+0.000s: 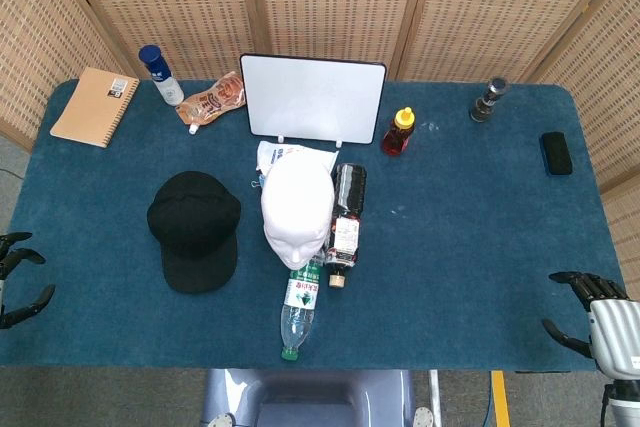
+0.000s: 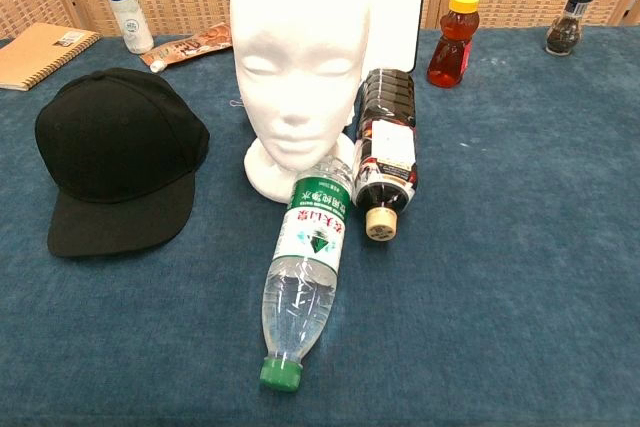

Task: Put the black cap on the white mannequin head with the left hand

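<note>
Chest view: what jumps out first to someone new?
The white mannequin head stands upright at the centre of the blue table, facing the camera. The black cap lies flat to its left, not yet on it. Two bottles lie on their sides in front: a clear water bottle with a green cap and a dark bottle beside it. Neither hand shows in this view.

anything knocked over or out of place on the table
Two bottles lie on their sides by the mannequin head: the clear water bottle in front of its base and the dark bottle beside it. Nothing looks spilled.
</note>
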Controlling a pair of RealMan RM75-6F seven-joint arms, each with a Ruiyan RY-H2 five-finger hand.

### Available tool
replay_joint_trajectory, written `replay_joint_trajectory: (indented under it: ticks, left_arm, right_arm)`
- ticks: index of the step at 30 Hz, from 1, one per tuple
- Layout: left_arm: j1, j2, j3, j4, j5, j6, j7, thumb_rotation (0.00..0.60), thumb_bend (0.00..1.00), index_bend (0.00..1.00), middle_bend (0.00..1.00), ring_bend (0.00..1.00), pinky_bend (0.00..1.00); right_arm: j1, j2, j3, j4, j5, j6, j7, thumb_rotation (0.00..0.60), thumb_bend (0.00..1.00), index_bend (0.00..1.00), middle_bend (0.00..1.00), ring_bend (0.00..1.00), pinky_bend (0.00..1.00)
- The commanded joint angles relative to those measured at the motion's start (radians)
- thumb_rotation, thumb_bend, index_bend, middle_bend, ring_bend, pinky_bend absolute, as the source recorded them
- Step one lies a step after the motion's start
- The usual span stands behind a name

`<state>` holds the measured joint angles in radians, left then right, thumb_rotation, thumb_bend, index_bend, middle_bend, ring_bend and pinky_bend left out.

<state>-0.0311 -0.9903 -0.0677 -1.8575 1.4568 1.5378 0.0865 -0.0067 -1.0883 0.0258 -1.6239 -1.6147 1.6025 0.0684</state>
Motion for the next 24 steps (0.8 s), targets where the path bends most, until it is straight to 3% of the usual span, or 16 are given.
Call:
replay_joint_trajectory:
  ticks: [1, 24]
  left_arm:
    - [-0.003, -0.002, 0.001, -0.001, 0.001, -0.005, 0.003, 0.6, 0.24, 0.42, 0.23, 0.17, 0.31]
    - [0.001, 0.011, 0.009, -0.01, 0.021, 0.009, 0.0, 0.6, 0.24, 0.42, 0.23, 0.17, 0.31]
  right_arm:
    - [0.001, -0.001, 0.001, 0.0, 0.002, -0.002, 0.0, 0.6, 0.2, 0.32, 0.37, 0.33, 0.32]
    - [-0.003, -0.004, -0.004, 0.008, -0.007, 0.005, 0.014, 0.6, 0.2, 0.32, 0.37, 0.33, 0.32]
